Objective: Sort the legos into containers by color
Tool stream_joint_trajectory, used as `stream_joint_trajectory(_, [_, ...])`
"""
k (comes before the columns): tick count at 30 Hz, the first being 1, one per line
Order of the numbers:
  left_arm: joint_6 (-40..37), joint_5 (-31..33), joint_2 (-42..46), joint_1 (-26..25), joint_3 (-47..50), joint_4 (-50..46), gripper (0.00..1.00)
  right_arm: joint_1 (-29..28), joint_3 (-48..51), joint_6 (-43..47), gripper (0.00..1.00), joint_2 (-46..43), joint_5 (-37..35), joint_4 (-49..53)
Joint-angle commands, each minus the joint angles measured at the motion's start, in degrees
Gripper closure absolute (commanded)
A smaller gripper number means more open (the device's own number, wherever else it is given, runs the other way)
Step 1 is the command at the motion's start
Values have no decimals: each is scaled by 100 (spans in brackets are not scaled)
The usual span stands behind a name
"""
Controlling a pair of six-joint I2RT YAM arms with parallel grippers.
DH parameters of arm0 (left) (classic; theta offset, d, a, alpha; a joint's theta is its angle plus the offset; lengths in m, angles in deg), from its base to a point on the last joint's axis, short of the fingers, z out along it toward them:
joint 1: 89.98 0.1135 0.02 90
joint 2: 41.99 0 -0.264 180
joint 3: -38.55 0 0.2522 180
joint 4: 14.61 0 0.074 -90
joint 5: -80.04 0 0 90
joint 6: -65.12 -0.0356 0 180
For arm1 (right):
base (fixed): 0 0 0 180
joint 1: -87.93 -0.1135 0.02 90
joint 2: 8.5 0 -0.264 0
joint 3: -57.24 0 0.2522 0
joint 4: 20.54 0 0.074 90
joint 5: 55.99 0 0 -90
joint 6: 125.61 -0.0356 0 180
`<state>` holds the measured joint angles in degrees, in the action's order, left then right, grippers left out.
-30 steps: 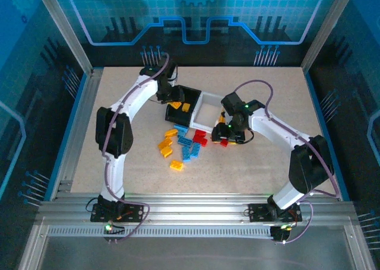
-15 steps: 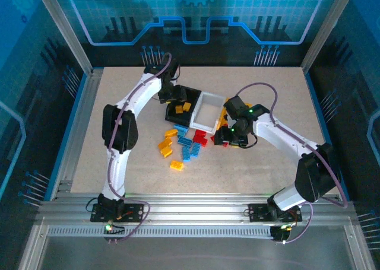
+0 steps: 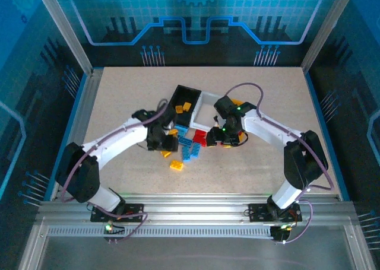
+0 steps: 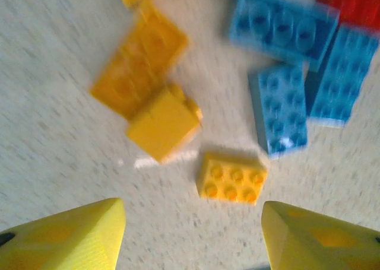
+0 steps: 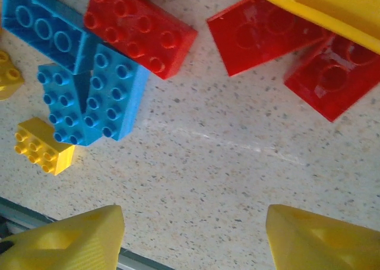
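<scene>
Left end effector (image 4: 190,222): fingers spread, nothing between them; hangs over the speckled surface (image 3: 119,92), at the left edge of the loose legos (image 3: 187,142).
- Small yellow six-stud brick (image 4: 231,178): just ahead of the finger gap, nearer the right-hand tip; studs up.
- Yellow block (image 4: 163,124): further ahead and left; touches an orange plate (image 4: 139,62).
- Blue brick (image 4: 278,107): just beyond the six-stud brick; two more blue pieces lie behind it; picture blurred.

Right end effector (image 5: 193,222): fingers spread, empty; hangs over bare surface at the right of the pile.
- Red brick (image 5: 139,29): ahead and left of the gap; lies against a blue cluster (image 5: 89,101).
- Two red plates (image 5: 264,32): ahead and right, partly under the loose yellow brick.
- Small yellow brick (image 5: 41,145): beside the left-hand tip.

Containers: black bin (image 3: 189,95), a few orange pieces inside; white bin (image 3: 205,113) touches its right side; both lie just beyond the pile.
</scene>
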<state>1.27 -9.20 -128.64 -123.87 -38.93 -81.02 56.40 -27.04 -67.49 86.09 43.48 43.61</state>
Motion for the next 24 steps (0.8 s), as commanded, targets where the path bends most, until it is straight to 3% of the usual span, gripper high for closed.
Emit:
stream_joint_trajectory(1, [645,59,209,-442,465,391,37,-116,-137,81,34,49,69,-2])
stream_joint_trajectory(8, [681,327,-130,-940,714,918,38,-103,128,24,34,-352,-90,29])
stream_joint_trajectory(24, [351,355,-1097,-1104,677,1288,37,13,714,-221,34,-1157,-264,151])
